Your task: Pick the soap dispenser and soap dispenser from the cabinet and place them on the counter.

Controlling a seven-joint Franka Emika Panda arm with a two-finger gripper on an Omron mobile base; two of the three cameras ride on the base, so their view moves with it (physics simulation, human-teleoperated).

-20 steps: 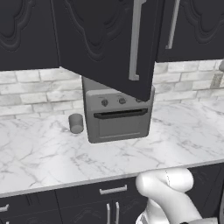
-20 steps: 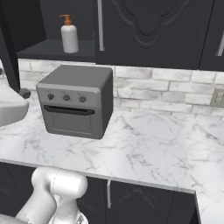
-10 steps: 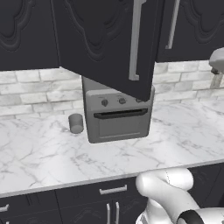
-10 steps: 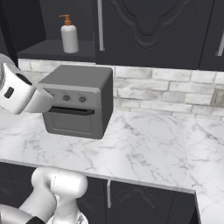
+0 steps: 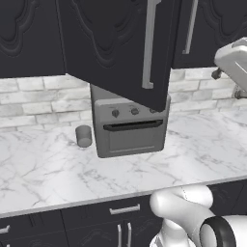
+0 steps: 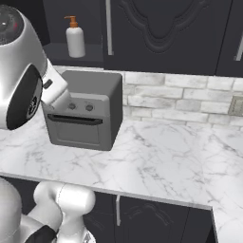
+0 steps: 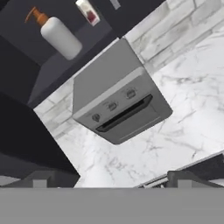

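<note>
So compared to a moment ago, the arm has swung way up: in the right base view the big white arm link now looms in front of the toaster oven, where half a second back it was lower and further left. In the left base view more of the arm pokes in at the right edge too. Nothing else has budged.

The tool is spread wide, fingers well apart, nothing between them, well short of the shelf.

The white soap dispenser with the orange pump stands upright on the open shelf of the black cabinet, just above the oven. In the hand view it's tilted by the camera roll, with the second soap dispenser, white with a red mark, near it. The cabinet door hangs open. A grey cup sits on the marble surface just beside the oven.
</note>
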